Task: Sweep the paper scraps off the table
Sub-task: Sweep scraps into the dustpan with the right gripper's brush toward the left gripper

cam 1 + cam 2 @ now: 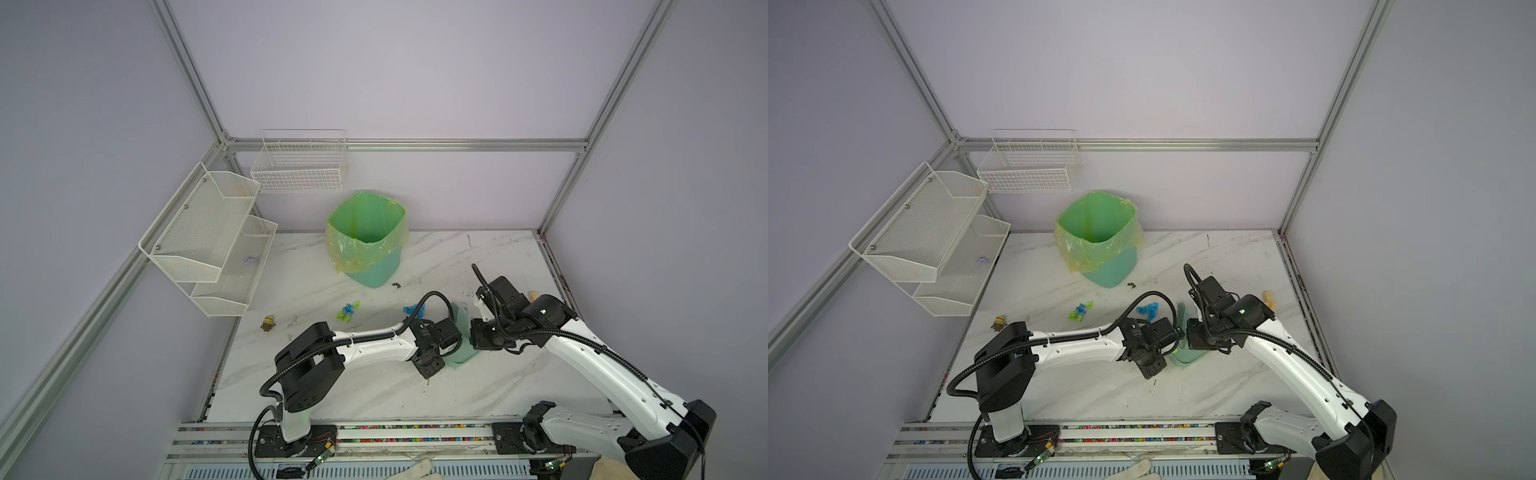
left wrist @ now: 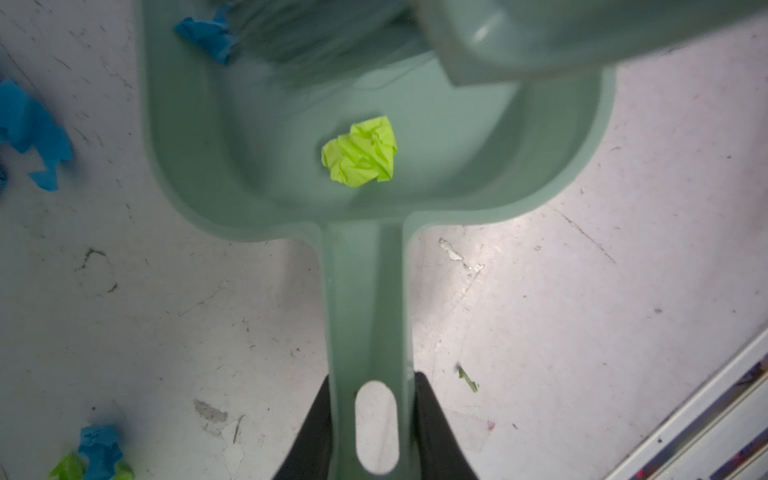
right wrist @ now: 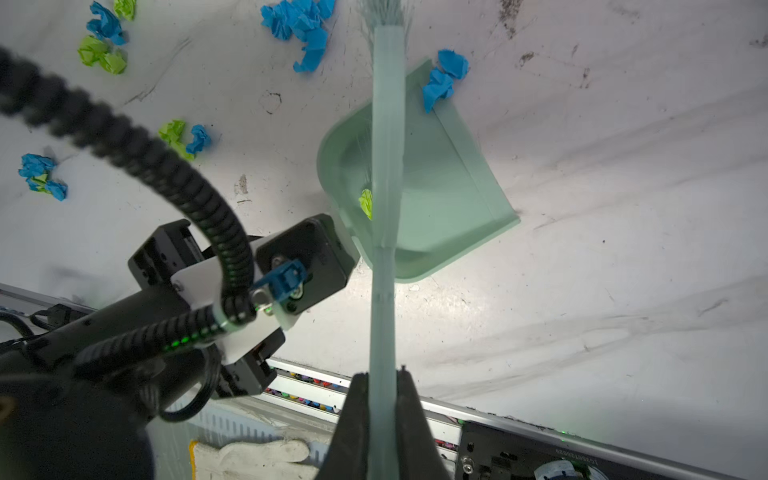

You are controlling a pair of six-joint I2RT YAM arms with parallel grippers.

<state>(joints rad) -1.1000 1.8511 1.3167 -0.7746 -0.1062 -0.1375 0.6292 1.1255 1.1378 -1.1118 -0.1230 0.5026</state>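
My left gripper [image 2: 374, 376] is shut on the handle of a sage-green dustpan [image 2: 257, 158] that lies flat on the table [image 1: 478, 257]. One lime-green paper scrap [image 2: 360, 151] sits inside the pan. My right gripper [image 3: 382, 374] is shut on the handle of a matching brush [image 3: 386, 166], whose bristles hang over the pan. Two blue scraps [image 3: 442, 81] rest at the pan's lip. Beyond the pan lie a blue cluster [image 1: 414, 309] and a mixed blue and lime cluster [image 1: 348, 311]. Two more small clusters [image 3: 183, 137] appear in the right wrist view.
A green-lined bin [image 1: 365, 237] stands at the back of the table, with a dark olive speck [image 1: 396, 285] beside it. A yellow toy figure [image 1: 269, 323] stands at the left edge under white mesh shelves [image 1: 216, 237]. A wire basket [image 1: 299, 166] hangs on the back wall.
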